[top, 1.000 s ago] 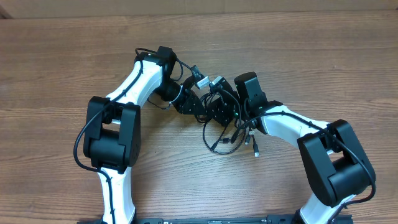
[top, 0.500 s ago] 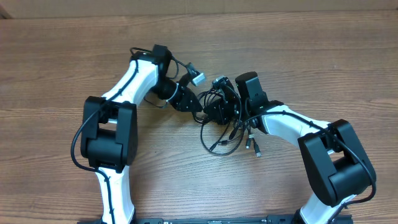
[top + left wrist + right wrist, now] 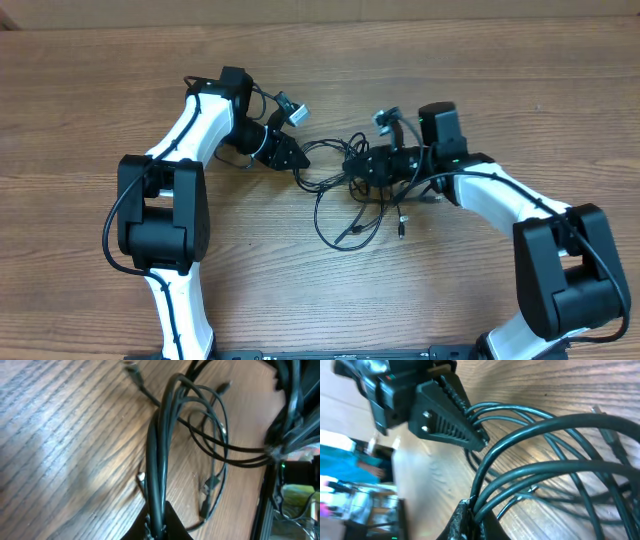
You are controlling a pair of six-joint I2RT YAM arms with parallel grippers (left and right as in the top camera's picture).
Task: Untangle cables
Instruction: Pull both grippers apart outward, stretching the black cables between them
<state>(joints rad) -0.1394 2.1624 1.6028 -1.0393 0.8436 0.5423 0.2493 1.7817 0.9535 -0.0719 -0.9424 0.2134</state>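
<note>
The left gripper (image 3: 298,163) and right gripper (image 3: 355,165) have drawn apart, each clamped on the cables (image 3: 335,215) stretched between.

Honestly not much here besides the tabletop (image 3: 120,80); brown wood-look surface, grain running left to right, with a soft glare patch in the left wrist view; along its far edge there's a paler tan strip (image 3: 500,8), can't tell what it is; past the tabletop's edge in the left wrist view it goes dark, with a tiny green light (image 3: 283,465) and some blurry yellowish-green stuff (image 3: 297,497) lower down; the right wrist view has a blurred blue shape (image 3: 342,457) beyond the edge, plus whitish-grey clutter (image 3: 370,507) below it, too smeared to identify.
</note>
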